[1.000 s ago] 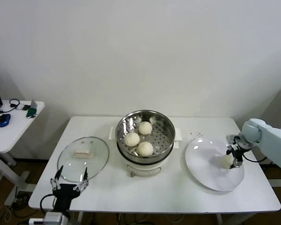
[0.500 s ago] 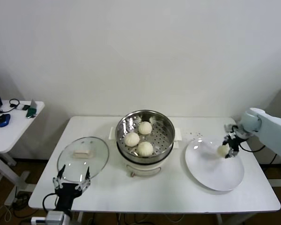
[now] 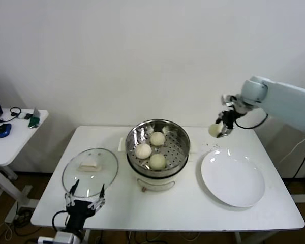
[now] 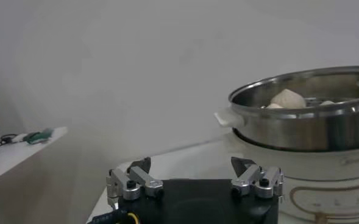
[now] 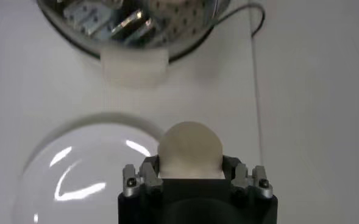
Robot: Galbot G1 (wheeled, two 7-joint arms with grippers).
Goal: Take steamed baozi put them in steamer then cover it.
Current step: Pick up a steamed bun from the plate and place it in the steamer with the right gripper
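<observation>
While the right gripper [image 3: 221, 128] hangs high in the air between the plate [image 3: 233, 178] and the steamer [image 3: 157, 145], it is clenched on the fourth bun [image 3: 214, 130], its jaws pressing the bun's two sides, as the right wrist view [image 5: 189, 173] shows. The other three buns [image 3: 150, 150] lie close together on the perforated floor of the steamer, which sits on its white base near the middle of the table [image 3: 168, 203]. The plate below the gripper holds nothing. The lid [image 3: 90, 172] lies flat on the table well to the left of the steamer, handle up, and the left gripper [image 3: 84, 206] waits high above the table's front edge just before it, fingers spread and holding nothing. The bun looks light and soft, with a smooth skin that would likely dent or tear under a hard squeeze, so a gentle hold across its widest part seems right. The lid is probably heavier, stiff, breakable and slippery at the rim; its white handle [image 3: 89, 164] is the sensible place to take it. How deeply the jaws bite into the bun cannot be judged, since the gripper body hides its lower half in the wrist view, and the left wrist view cuts off the steamer's far side.
</observation>
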